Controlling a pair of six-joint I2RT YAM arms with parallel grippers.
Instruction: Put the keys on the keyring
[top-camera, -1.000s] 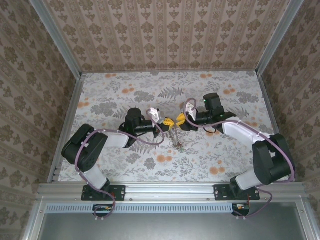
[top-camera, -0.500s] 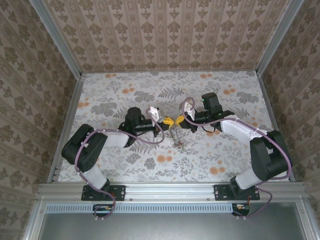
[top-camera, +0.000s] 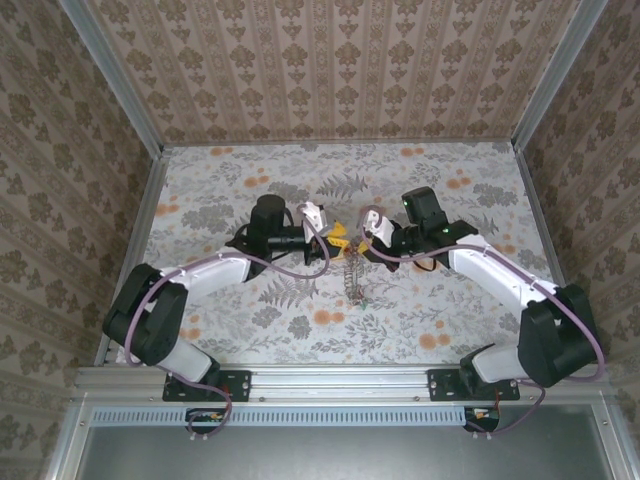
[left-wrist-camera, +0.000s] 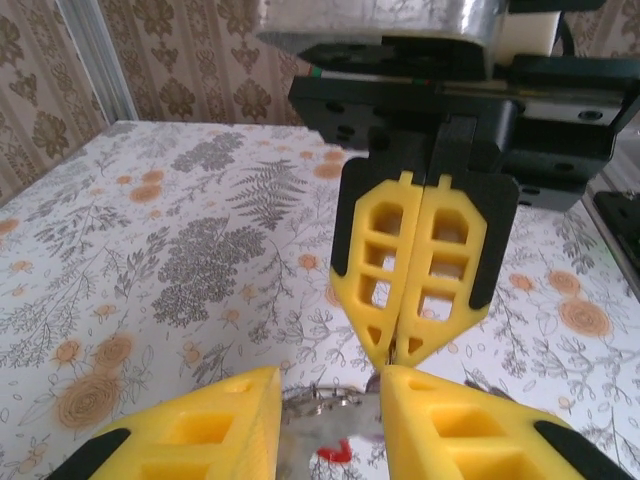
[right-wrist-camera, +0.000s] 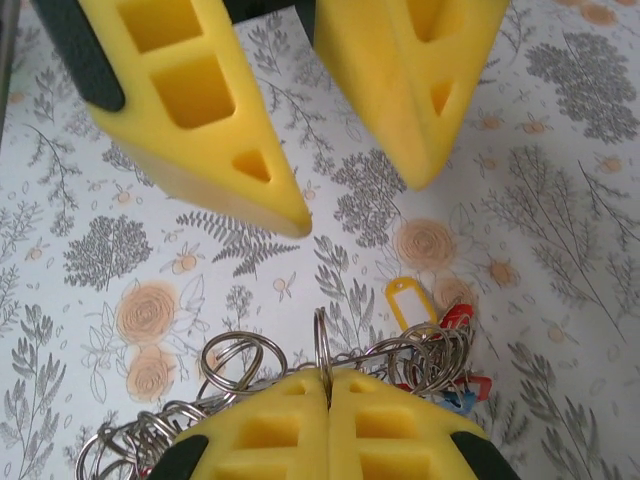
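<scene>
Left of the keyring (right-wrist-camera: 322, 345): left gripper (left-wrist-camera: 330, 392), fingers parted to a moderate gap, clamping nothing, tips close to the ring. On the keyring itself: right gripper (right-wrist-camera: 328, 388), fingers pressed together, pinching the thin wire edge-on. Just below the keyring: keys (right-wrist-camera: 462, 388), bunched, red and blue heads showing.

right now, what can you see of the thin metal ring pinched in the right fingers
The ring is a thin, silvery metal hoop, seen edge-on and upright, its lower part pinched between the shut yellow fingers of the right gripper. Its full size is hidden. Smaller silvery rings and a yellow tag cluster beside it at the fingers. The left gripper stands open above it, a finger to each side, not touching.
</scene>
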